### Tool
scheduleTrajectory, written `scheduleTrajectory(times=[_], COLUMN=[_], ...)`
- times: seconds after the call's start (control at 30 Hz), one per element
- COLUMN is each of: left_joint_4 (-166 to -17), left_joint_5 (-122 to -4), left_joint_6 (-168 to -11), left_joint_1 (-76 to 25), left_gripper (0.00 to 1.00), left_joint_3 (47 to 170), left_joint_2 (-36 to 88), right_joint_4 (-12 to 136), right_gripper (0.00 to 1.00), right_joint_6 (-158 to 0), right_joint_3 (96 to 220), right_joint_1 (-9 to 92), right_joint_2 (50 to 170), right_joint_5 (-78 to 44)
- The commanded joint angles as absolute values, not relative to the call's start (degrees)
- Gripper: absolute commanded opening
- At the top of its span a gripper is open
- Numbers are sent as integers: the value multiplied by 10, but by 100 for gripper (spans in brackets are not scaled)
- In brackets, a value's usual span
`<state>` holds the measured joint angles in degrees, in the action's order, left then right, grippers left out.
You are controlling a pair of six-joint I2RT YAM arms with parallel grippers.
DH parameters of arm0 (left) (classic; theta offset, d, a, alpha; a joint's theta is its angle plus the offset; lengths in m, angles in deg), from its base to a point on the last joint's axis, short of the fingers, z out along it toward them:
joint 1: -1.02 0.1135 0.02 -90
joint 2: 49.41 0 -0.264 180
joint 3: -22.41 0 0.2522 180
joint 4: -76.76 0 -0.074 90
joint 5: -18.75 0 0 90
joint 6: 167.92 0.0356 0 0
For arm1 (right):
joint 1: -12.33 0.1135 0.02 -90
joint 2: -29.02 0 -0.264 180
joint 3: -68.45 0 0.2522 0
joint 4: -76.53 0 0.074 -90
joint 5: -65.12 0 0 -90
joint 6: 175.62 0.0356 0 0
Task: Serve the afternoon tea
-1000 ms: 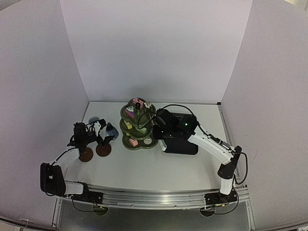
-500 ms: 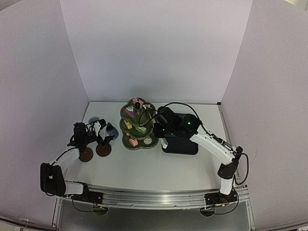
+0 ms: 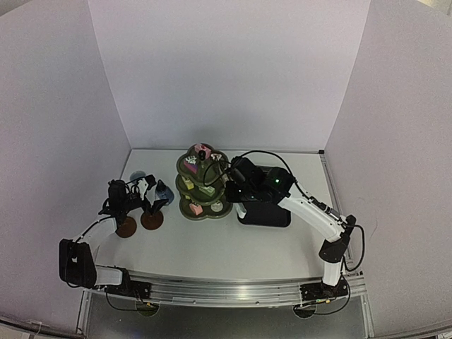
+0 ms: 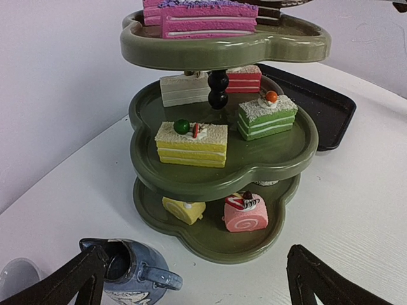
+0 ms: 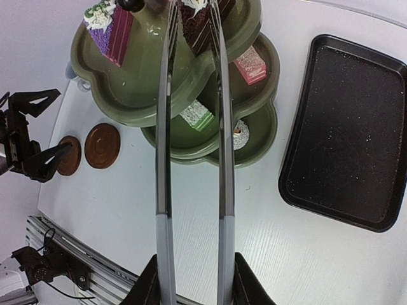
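The olive-green three-tier stand (image 3: 201,185) holds several small cakes. In the right wrist view my right gripper (image 5: 194,279) is shut on the thin metal tongs (image 5: 221,127). The tong tips straddle a dark brown cake slice (image 5: 198,24) on the stand's top tier (image 5: 137,82). My left gripper (image 4: 197,283) is open, low over the table and facing the stand (image 4: 254,171). The blue jug (image 4: 130,270) stands just inside its left finger (image 4: 76,276). The pale cup (image 4: 16,279) is at the far left. Two brown coasters (image 3: 126,227) (image 3: 151,219) lie near the left gripper (image 3: 150,192).
A black rectangular tray (image 5: 346,133) lies right of the stand, bare, under my right arm (image 3: 304,208). White walls close the back and both sides. A metal rail (image 3: 226,291) runs along the near edge.
My right arm has shifted a little to the right, the tongs staying over the top tier. The left arm has not moved.
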<state>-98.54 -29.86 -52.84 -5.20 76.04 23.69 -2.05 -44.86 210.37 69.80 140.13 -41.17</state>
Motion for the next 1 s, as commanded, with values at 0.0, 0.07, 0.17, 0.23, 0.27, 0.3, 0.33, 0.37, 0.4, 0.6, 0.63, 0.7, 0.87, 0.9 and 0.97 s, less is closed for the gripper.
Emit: scheduleTrajectory(times=[0.0, 0.07, 0.17, 0.23, 0.27, 0.3, 0.33, 0.37, 0.4, 0.6, 0.63, 0.7, 0.87, 0.9, 0.97], left_joint_4=[-992, -992, -992, -991, -990, -990, -990, -989, -989, -995, -998, -1003, -1005, -1005, -1006], left_joint_5=[-299, -299, -299, -299, -299, -298, -298, -298, -299, -299, -300, -303, -323, -326, -332], left_joint_6=[-524, -524, -524, -524, -524, -524, -524, -524, -524, -530, -536, -548, -583, -588, -599], left_joint_1=[-54, -54, -54, -54, -54, -54, -55, -54, -54, -54, -54, -54, -54, -54, -53], left_gripper=[99, 99, 100, 99, 100, 99, 99, 99, 99, 99, 99, 99, 99, 99, 100], left_joint_3=[757, 758, 759, 760, 761, 761, 761, 761, 761, 759, 759, 759, 753, 751, 747], left_joint_2=[219, 219, 220, 220, 219, 219, 219, 219, 218, 218, 217, 215, 202, 199, 193], right_joint_4=[-15, -15, -13, -11, -11, -11, -11, -11, -11, -9, -6, 5, 62, 84, 136], right_gripper=[30, 30, 30, 30, 30, 30, 30, 30, 30, 30, 30, 30, 30, 30, 30], right_joint_6=[-458, -461, -466, -471, -474, -476, -477, -478, -479, -492, -498, -517, -548, -552, -561], right_joint_3=[2128, 2134, 2144, 2154, 2158, 2162, 2164, 2164, 2162, 2133, 2121, 2084, 1964, 1931, 1857], right_joint_1=[701, 701, 701, 701, 701, 701, 701, 700, 699, 655, 637, 600, 529, 517, 496], right_joint_2=[1367, 1366, 1363, 1363, 1363, 1363, 1362, 1361, 1359, 1338, 1336, 1332, 1311, 1304, 1293], right_joint_5=[-417, -418, -425, -427, -429, -431, -434, -438, -444, -510, -510, -511, -530, -527, -509])
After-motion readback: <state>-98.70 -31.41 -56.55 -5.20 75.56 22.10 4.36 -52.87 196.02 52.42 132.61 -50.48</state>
